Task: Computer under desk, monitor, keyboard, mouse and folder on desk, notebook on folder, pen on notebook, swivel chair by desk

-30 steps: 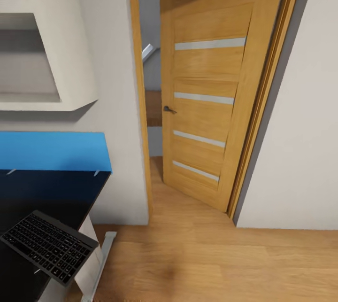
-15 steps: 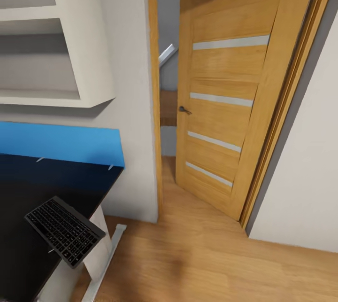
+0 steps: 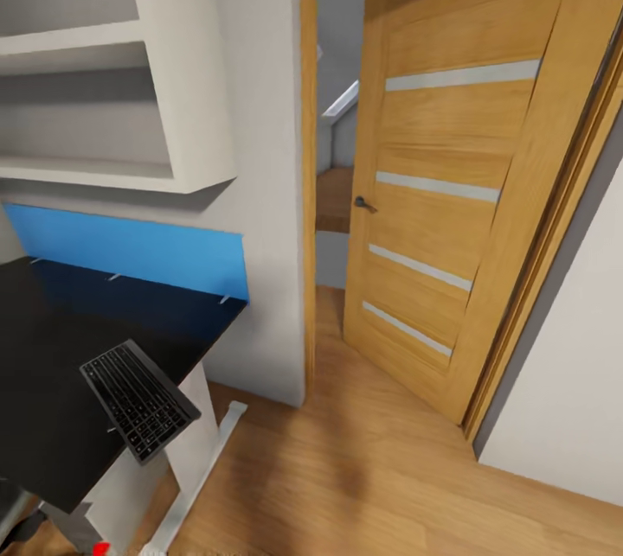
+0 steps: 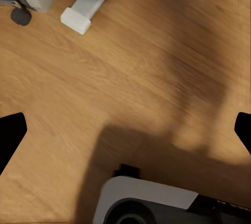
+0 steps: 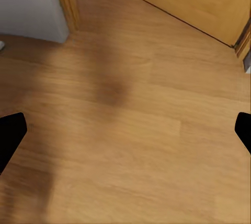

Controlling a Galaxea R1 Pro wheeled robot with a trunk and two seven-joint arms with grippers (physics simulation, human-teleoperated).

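Keyboard (image 3: 139,400) lies at lower left of the head view on the black desk (image 3: 52,366), overhanging its right edge. Left gripper (image 4: 125,132) and right gripper (image 5: 125,132) hang over bare wood floor (image 5: 130,130), jaws spread wide, empty.

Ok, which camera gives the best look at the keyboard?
The head view: the keyboard lies whole and unblocked at the right edge of the black desk, its end jutting past the edge. The left wrist view looks down at wood floor and a white desk foot; the right wrist view at floor and the door's foot.
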